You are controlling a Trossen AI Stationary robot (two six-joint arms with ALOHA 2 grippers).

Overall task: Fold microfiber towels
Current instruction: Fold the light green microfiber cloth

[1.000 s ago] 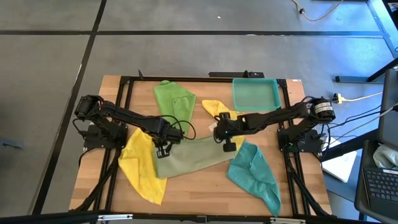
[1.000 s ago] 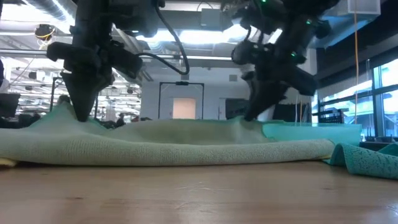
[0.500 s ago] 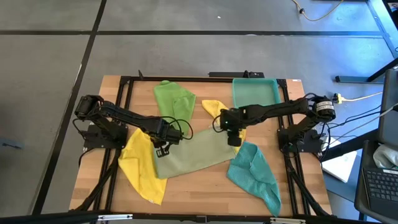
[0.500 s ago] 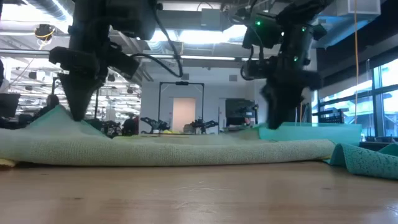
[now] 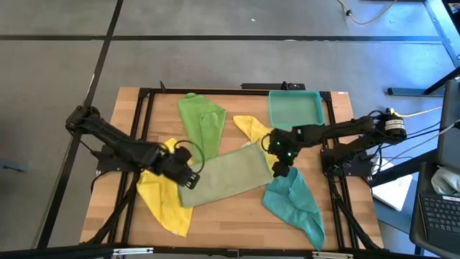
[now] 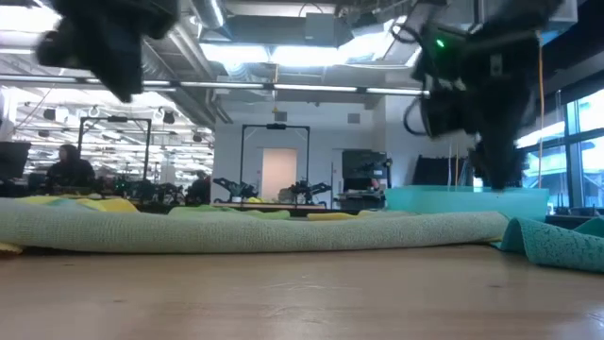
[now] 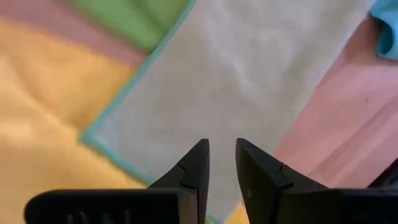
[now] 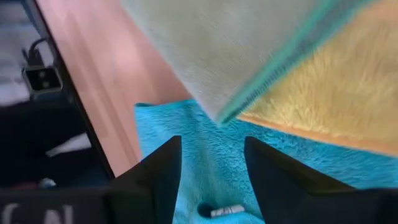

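Observation:
The pale olive towel lies flat across the middle of the table. Its left end rests on a yellow towel, and its right corner lies over a second yellow towel and the teal towel. My left gripper hangs open above the olive towel's left end, nothing between its fingers. My right gripper stands open just past the olive towel's right corner, over the teal towel. A bright green towel lies at the far side.
A rigid teal tray stands at the far right of the table. Bare wood shows along the near edge between the yellow and teal towels. A black frame runs around the tabletop. Beyond the table lies a room with racks and lights.
Both grippers have let go of the olive towel, and the two peaks they held up have sunk, so it lies flat. My left gripper has risen and drawn back toward the left edge. My right gripper has gone toward the right edge. Both wrists have rolled.

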